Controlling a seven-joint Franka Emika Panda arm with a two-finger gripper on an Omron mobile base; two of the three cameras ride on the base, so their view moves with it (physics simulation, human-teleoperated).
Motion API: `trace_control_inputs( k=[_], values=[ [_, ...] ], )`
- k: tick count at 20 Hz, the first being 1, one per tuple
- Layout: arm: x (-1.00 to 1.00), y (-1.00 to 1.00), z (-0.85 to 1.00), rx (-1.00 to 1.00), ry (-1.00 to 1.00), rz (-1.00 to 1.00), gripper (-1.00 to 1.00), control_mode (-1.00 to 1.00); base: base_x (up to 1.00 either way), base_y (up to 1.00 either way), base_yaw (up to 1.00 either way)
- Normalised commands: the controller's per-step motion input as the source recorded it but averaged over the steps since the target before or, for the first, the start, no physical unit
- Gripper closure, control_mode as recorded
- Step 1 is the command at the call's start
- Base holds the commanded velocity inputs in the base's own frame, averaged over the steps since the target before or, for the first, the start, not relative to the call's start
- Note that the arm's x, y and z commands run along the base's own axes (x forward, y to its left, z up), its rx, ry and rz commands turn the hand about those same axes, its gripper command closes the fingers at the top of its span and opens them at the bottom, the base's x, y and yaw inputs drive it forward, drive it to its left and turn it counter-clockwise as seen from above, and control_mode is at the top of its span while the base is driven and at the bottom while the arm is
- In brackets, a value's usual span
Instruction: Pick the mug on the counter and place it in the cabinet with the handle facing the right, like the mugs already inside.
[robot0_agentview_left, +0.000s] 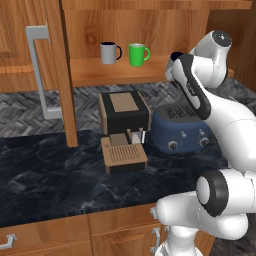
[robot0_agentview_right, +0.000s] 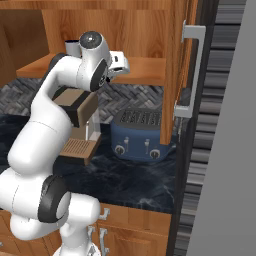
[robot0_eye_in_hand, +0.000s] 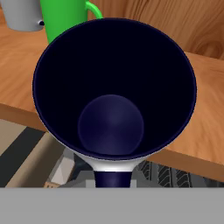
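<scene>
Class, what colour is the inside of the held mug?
Dark navy blue; the mug shows it best in the hand view.

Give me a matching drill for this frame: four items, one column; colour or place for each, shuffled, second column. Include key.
Items
1. small grey mug with navy inside
2. bright green mug
3. dark blue toaster
4. tan and black coffee machine

Descriptions
A. on the black marble counter, right of the coffee machine
B. on the cabinet shelf, beside the grey mug with black handle
C. at the shelf edge, in the gripper
D. on the counter, left of the toaster

Pairs: 1-C, 2-B, 3-A, 4-D
</scene>
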Motion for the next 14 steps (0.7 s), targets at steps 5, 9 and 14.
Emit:
trace_control_inputs(
  k=[5, 9, 14],
  values=[
    [0.24, 0.0, 0.0, 0.0, 0.0, 0.01, 1.0, -1.0, 0.0, 0.0, 0.0],
    [0.4, 0.0, -0.17, 0.01, 0.04, 0.04, 1.0, -1.0, 0.0, 0.0, 0.0],
    [0.43, 0.0, -0.32, 0.02, 0.08, 0.06, 1.0, -1.0, 0.0, 0.0, 0.0]
  ],
)
